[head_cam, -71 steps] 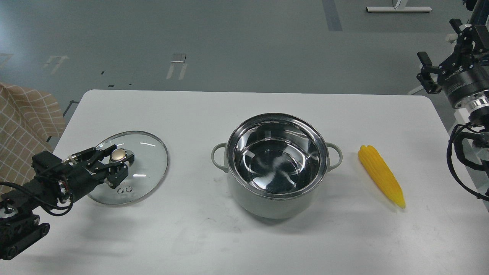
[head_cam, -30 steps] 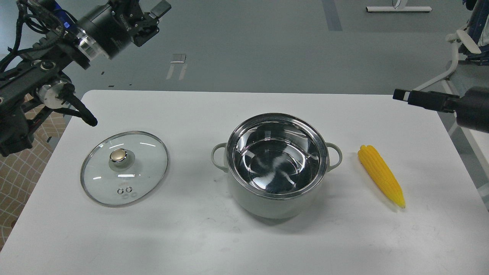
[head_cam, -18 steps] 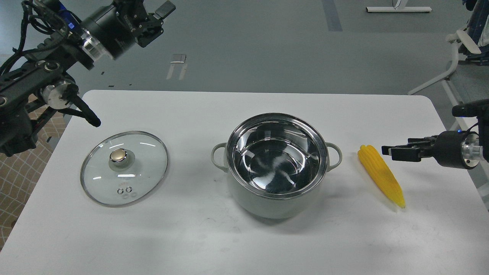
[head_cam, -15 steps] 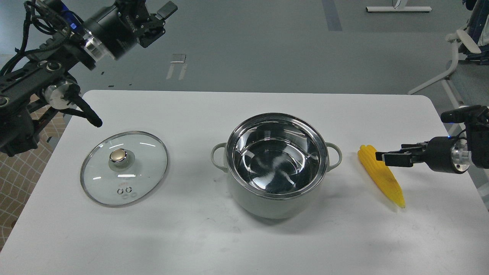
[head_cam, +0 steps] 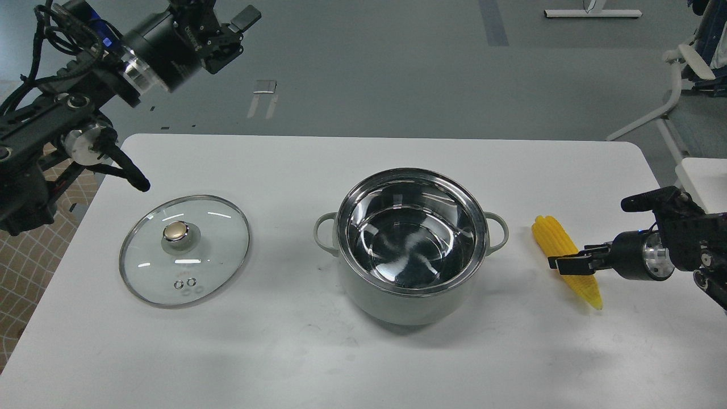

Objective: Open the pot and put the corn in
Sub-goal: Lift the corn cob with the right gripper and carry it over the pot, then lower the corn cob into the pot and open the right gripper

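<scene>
The pot (head_cam: pixel 410 250) stands open in the middle of the white table, its shiny steel inside empty. The corn (head_cam: pixel 559 250) lies flat on the table to the right of the pot, tip towards me. My right gripper (head_cam: pixel 569 262) comes in low from the right and is over the middle of the corn, its fingers slightly apart; the corn still rests on the table. My left gripper (head_cam: pixel 224 17) is raised high at the top left, open and empty, far from the pot.
The glass lid (head_cam: pixel 184 250) with a gold knob lies flat on the table left of the pot. A checked cloth (head_cam: pixel 23 272) hangs by the table's left edge. A white chair frame (head_cam: pixel 676 74) stands beyond the right corner.
My left gripper let go of the lid knob and rose to the top left. My right gripper came down from the upper right to the corn. Pot, lid and corn have not moved.
</scene>
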